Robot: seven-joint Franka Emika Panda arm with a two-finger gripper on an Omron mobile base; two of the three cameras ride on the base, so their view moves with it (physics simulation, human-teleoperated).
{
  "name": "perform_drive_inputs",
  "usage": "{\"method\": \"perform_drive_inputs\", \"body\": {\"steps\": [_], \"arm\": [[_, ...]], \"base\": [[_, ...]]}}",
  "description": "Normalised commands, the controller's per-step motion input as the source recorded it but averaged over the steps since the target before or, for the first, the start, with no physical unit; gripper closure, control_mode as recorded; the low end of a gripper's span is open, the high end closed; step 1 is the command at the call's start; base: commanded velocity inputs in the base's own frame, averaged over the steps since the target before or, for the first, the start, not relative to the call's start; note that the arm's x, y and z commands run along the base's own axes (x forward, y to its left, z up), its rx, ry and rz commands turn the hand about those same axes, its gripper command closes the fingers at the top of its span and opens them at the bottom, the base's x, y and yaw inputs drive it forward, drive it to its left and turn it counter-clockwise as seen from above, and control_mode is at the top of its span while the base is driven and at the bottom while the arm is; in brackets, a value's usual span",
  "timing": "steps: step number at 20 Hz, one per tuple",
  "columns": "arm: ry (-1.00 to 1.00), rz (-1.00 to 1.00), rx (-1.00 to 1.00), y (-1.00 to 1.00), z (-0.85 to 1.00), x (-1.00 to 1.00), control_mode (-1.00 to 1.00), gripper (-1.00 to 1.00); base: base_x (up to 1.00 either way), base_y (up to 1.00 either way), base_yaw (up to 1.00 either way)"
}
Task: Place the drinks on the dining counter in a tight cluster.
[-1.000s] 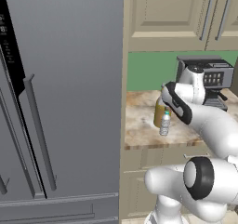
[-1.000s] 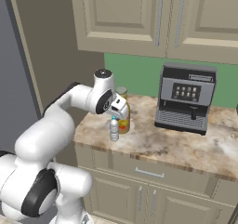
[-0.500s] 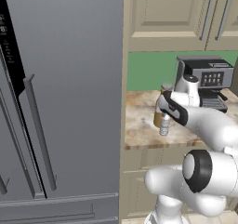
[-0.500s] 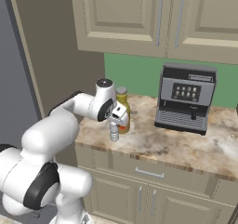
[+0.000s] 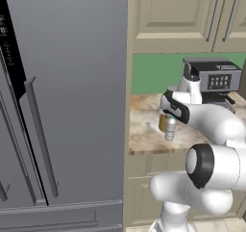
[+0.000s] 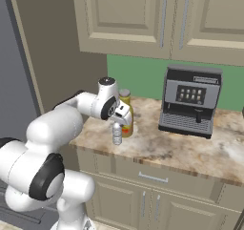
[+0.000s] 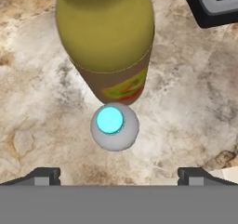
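The gripper (image 7: 119, 174) is held spread wide above the water bottle (image 7: 114, 126), with nothing pinched between its tips. In the hand view the bottle is seen from above, its blue cap (image 7: 110, 120) lying roughly midway between the two fingertips (image 7: 42, 174). The amber bottle (image 7: 106, 37) stands upright just beside it, and whether the two touch cannot be told. Both are set on the short marbled counter (image 6: 186, 150) (under beige cabinets (image 6: 143, 19)), near its left end beside the grey fridge (image 5: 62, 101). The coffee machine (image 6: 191, 100) is placed further right on the same counter, well apart from the bottles. In the right base view the water bottle (image 6: 116, 133) is seen in front of the amber one (image 6: 126, 113).
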Motion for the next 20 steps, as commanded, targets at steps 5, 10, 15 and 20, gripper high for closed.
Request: {"method": "perform_drive_inputs", "body": {"steps": [5, 10, 15, 20], "arm": [[0.0, 0.0, 0.0, 0.0, 0.0, 0.03, -1.0, -1.0], [0.0, 0.0, 0.0, 0.0, 0.0, 0.07, -1.0, -1.0], [0.0, 0.0, 0.0, 0.0, 0.0, 0.09, -1.0, -1.0], [0.0, 0.0, 0.0, 0.0, -0.01, 0.07, -1.0, -1.0]], "base": [[0.0, 0.0, 0.0], [0.0, 0.0, 0.0], [0.0, 0.0, 0.0], [0.0, 0.0, 0.0]]}}
